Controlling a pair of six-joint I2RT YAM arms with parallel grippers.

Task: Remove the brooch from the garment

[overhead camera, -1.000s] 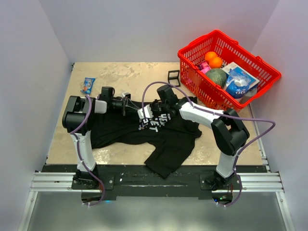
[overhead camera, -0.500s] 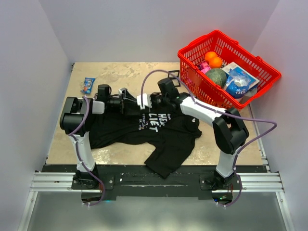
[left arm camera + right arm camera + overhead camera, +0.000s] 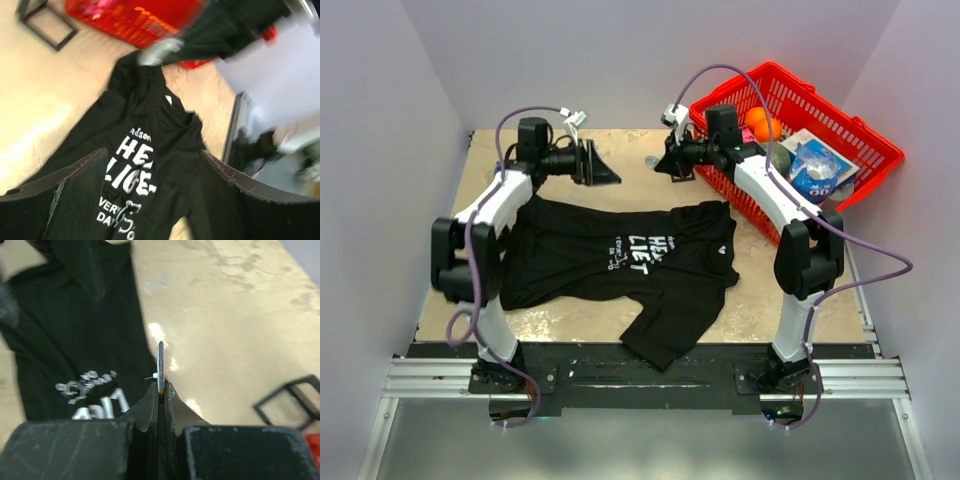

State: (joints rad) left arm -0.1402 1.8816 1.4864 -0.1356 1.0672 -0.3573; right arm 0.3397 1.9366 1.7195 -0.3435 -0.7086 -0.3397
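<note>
Both arms have lifted off the chest of the garment (image 3: 620,265) since a second ago and now reach toward the top of the overhead frame, and the brooch (image 3: 651,161) has gone up with the right one. The right gripper (image 3: 663,163) is pinched tight on it. Its wrist view shows the two black fingers pressed together at the centre, with the brooch (image 3: 160,362) standing edge-on above the right gripper (image 3: 161,387) as a thin pale sliver.

The left gripper (image 3: 603,166) sits just left of it, upper centre in the overhead view. Its jaws are spread wide and hold nothing. In its own view the left gripper (image 3: 152,155) frames the white lettering of the garment (image 3: 150,115) below, and the brooch (image 3: 160,50) shows as a blurred grey smear near the top, clear of the cloth.

Outward from there, the garment lies flat across the middle of the table (image 3: 760,290), one sleeve trailing toward the bottom edge. A black wire cube frame (image 3: 292,395) stands at lower right in the right wrist view. A red basket (image 3: 845,110) fills the overhead frame's upper right.
</note>
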